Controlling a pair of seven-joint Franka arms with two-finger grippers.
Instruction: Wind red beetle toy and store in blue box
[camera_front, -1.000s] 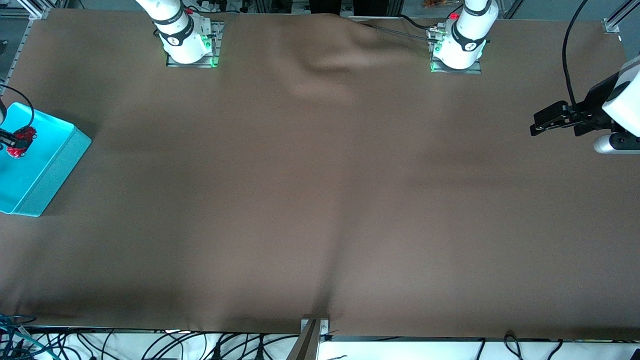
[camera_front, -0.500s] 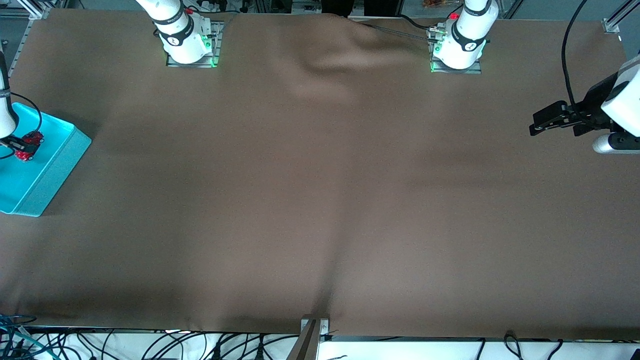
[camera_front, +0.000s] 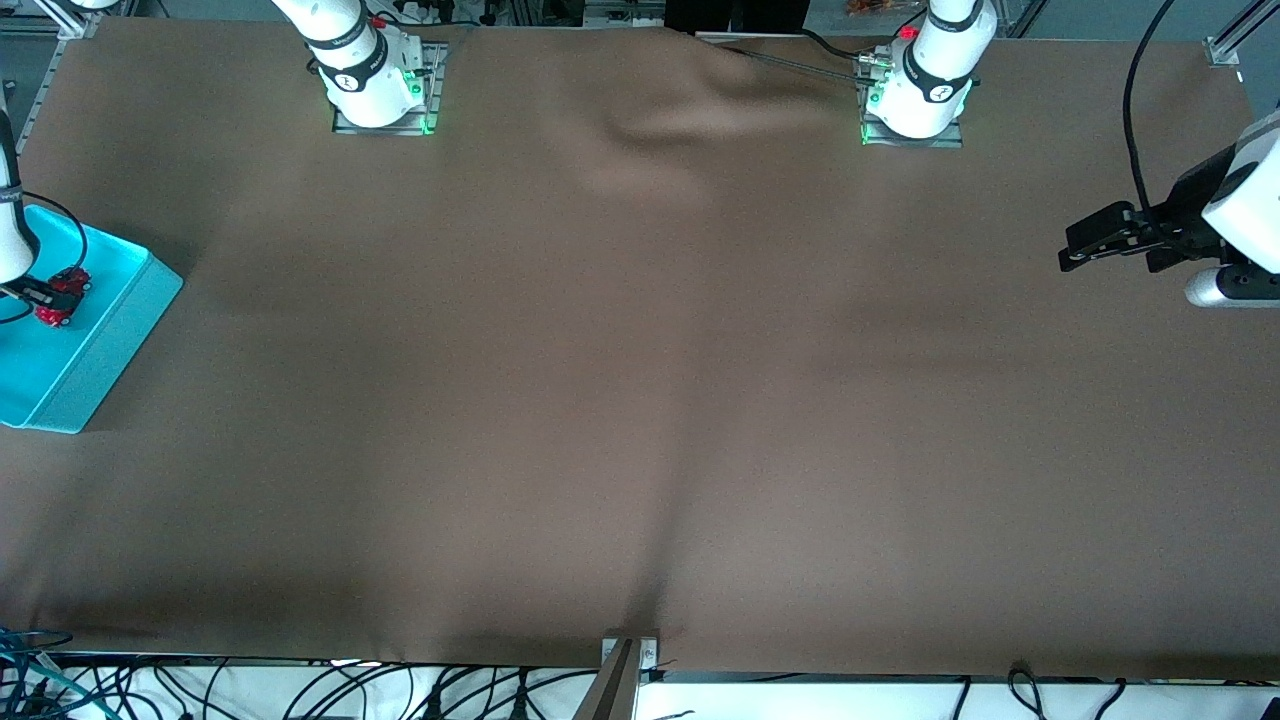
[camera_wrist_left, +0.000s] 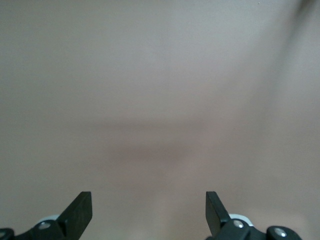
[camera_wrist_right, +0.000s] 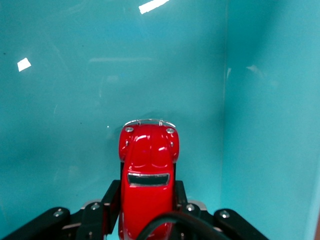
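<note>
The red beetle toy is clamped by its sides in my right gripper, which is shut on it. It hangs low inside the blue box at the right arm's end of the table. In the right wrist view the red beetle toy points its nose at the floor of the blue box, close to one wall, with my right gripper round its body. Whether the wheels touch the floor I cannot tell. My left gripper waits open over bare cloth at the left arm's end. Nothing lies between the fingers of my left gripper.
Brown cloth covers the whole table, with a raised fold between the two arm bases. Cables hang along the table edge nearest the front camera. A black cable runs to the left arm.
My right gripper has carried the red beetle toy a little way across the blue box toward the table's middle and lower. The left arm has not moved.
</note>
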